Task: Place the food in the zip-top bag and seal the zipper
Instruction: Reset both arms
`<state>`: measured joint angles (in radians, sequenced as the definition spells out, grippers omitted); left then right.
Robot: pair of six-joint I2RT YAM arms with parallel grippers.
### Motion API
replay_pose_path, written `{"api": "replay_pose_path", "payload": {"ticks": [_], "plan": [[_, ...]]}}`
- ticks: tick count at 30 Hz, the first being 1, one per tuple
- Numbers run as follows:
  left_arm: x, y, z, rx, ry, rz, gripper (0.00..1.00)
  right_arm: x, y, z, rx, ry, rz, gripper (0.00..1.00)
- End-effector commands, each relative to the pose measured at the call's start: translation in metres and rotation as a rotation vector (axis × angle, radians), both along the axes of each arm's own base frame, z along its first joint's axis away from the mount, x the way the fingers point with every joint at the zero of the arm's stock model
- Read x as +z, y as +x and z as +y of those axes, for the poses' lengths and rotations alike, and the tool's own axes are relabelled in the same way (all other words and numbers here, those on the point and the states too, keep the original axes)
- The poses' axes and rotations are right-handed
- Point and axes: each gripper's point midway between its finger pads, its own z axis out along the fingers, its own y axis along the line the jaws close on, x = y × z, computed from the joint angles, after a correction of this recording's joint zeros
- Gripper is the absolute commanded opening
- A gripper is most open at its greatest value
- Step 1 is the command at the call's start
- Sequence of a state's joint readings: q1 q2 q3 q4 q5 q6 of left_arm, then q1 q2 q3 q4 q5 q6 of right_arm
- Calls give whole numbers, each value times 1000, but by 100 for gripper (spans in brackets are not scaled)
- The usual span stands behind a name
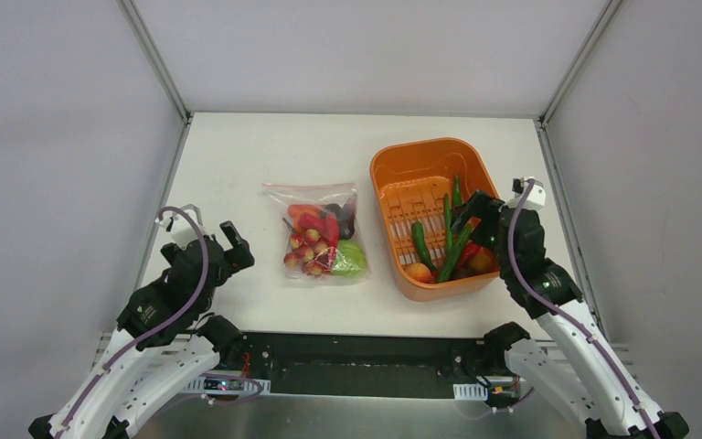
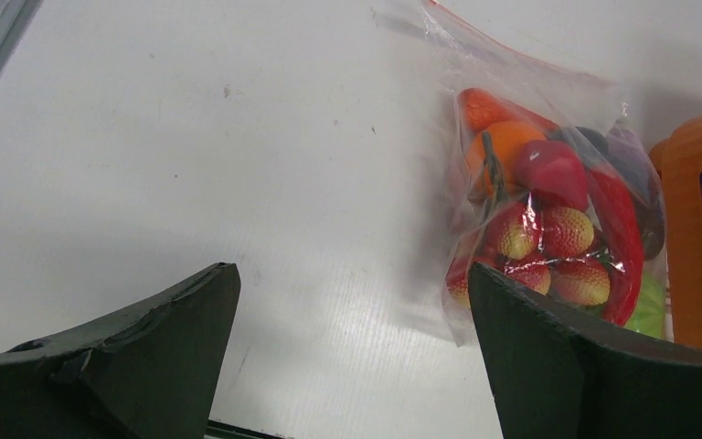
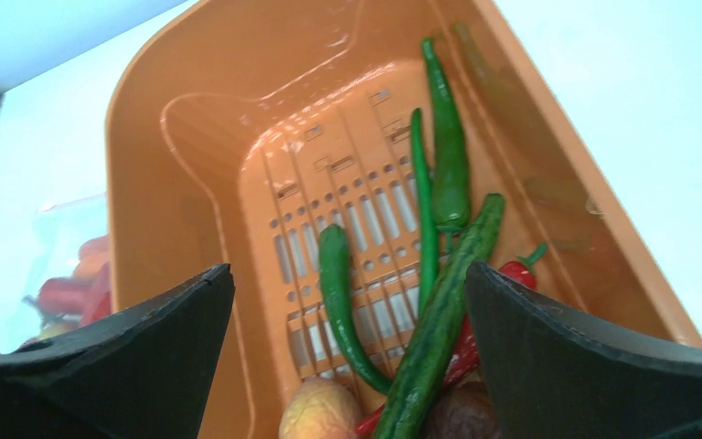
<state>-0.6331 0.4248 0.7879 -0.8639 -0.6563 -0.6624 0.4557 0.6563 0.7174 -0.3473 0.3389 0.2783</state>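
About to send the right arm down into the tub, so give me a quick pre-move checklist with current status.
1. Right gripper open and empty above the orange tub: ok.
2. Left gripper open, empty, apart from the zip-top bag: ok.
3. Tub emptied into the bag: not ok; green peppers, a cucumber and a red chili lie in the tub.
4. Bag resting on the table beside the tub: ok.
5. Zipper open for loading: cannot tell.

The clear bag (image 1: 279,218) has a pink zipper (image 1: 309,187), the tub (image 1: 425,144) is orange, and its peppers (image 1: 420,245) are green.
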Motion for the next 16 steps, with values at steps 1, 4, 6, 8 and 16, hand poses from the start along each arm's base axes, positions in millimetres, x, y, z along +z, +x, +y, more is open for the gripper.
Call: {"api": "replay_pose_path", "payload": {"ticks": [1,4,6,8,16], "plan": [[2,2,1,5,4,-14,99,23,-4,27,141,100,-47,100],[3,2,5,26,17,-7,99,26,-4,25,137,96,-69,100],[3,3,6,34,22,-6,99,27,-6,24,137,93,-85,100],[3,3,6,35,21,-7,99,29,-7,21,132,89,-102,100],[5,8,-1,10,12,-26,99,30,-8,23,153,84,-109,100]]}}
